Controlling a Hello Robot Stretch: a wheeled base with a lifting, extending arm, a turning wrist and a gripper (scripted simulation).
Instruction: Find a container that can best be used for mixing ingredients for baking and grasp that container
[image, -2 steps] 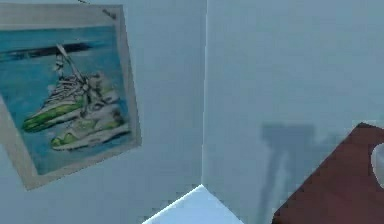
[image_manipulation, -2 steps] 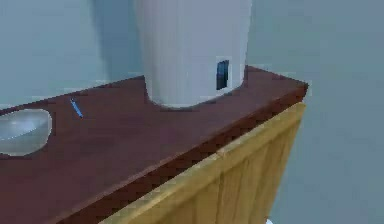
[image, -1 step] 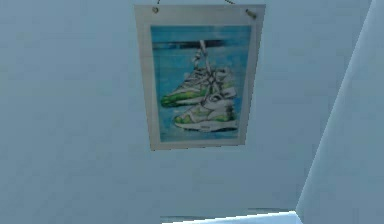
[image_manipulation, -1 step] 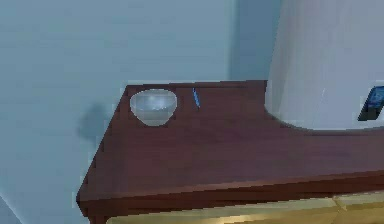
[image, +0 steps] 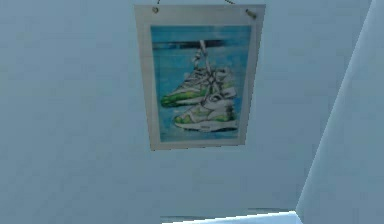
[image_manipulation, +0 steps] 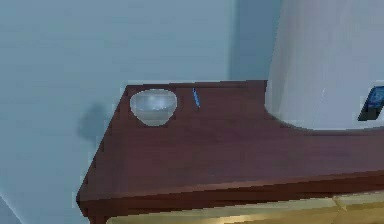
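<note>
- A pale, see-through bowl stands upright on the dark red-brown bench, near its far left corner and close to the far edge.
- A thin blue stick-like thing lies just beside the bowl, apart from it, along the same far edge.
- A big pale rounded body covers the bench's far right part, with a small dark-and-blue item against it.
- A framed picture of sneakers hangs on the pale wall ahead.
- I cannot tell the state of the jaws.
</note>
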